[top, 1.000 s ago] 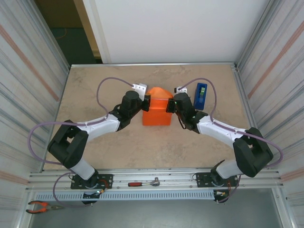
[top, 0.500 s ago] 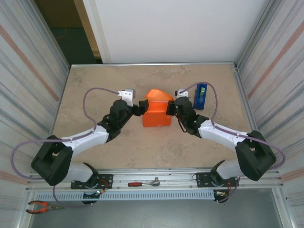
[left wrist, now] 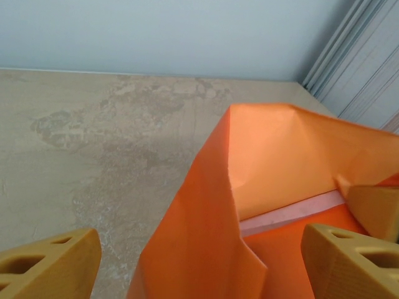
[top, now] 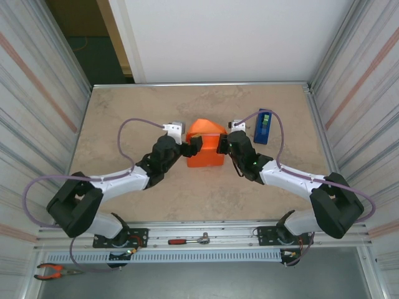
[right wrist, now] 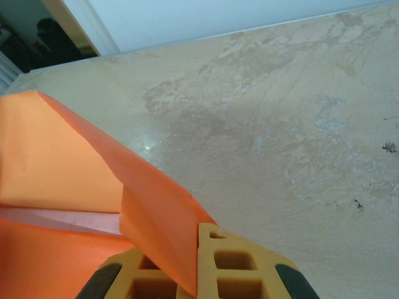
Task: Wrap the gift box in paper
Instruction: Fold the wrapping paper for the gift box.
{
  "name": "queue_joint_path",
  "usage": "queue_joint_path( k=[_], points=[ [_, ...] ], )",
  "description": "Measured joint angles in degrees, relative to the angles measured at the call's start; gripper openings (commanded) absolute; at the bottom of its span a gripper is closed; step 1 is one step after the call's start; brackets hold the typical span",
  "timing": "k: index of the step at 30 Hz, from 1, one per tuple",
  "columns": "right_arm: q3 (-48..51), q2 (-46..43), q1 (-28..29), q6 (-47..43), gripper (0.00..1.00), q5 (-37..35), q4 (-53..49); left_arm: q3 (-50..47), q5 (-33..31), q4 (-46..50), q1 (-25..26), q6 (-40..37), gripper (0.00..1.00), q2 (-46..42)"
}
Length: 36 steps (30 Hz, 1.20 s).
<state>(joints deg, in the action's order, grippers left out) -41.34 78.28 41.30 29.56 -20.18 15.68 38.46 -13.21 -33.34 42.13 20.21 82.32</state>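
The orange paper (top: 207,149) sits mid-table, folded up around the gift box, with a flap standing at the far side. In the left wrist view a thin pale pink edge of the gift box (left wrist: 293,213) shows between the orange folds; it also shows in the right wrist view (right wrist: 56,218). My left gripper (top: 192,146) is open at the parcel's left end, its yellow fingers (left wrist: 53,261) standing wide on either side of the left paper flap (left wrist: 206,237). My right gripper (top: 222,142) is at the right end, shut on the right paper flap (right wrist: 156,218).
A blue tape dispenser (top: 263,126) stands upright just right of the right gripper. A red-handled ratchet (top: 190,240) lies on the front rail and pliers (top: 53,271) lie at the bottom left. Metal walls close in both sides of the table (top: 124,112).
My left gripper has opened and let go of the left end of the paper; it drew back to the left, then came in again. The right gripper has stayed shut on its flap.
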Motion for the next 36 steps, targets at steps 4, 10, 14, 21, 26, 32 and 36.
queue_joint_path(
  k=[4, 10, 14, 21, 26, 32, 36],
  points=[
    [-0.02, 0.00, 0.00, 0.00, 0.00, 0.00, -0.02, 2.19, -3.26, 0.04, 0.70, -0.76, 0.80, 4.04],
    [-1.73, -0.11, -0.48, 0.22, 0.39, 1.38, -3.34, 3.52, -8.09, -0.83, 1.25, -0.83, 0.68, 6.38],
    [-2.16, -2.78, -2.49, 0.70, 0.67, 6.14, -9.27, 3.43, -9.81, -1.25, 1.40, -0.57, 0.63, 6.40],
    [-3.37, -7.58, -4.07, 0.28, 0.74, 7.21, -13.00, 3.37, -10.43, -1.86, 1.55, -0.39, 0.59, 6.54],
    [-3.41, -5.35, -3.78, -0.13, 0.73, 7.21, -11.21, 3.43, -10.25, -2.80, 1.84, -0.42, 0.55, 7.04],
    [-3.26, 2.03, -1.53, -1.64, 0.58, 2.97, -4.55, 4.00, -9.99, -3.15, 1.86, -0.39, 0.44, 7.80],
    [-3.28, 4.52, 1.14, -3.54, 0.35, -2.36, 0.55, 4.48, -10.40, -3.58, 1.36, -0.17, 0.23, 8.17]
  ],
)
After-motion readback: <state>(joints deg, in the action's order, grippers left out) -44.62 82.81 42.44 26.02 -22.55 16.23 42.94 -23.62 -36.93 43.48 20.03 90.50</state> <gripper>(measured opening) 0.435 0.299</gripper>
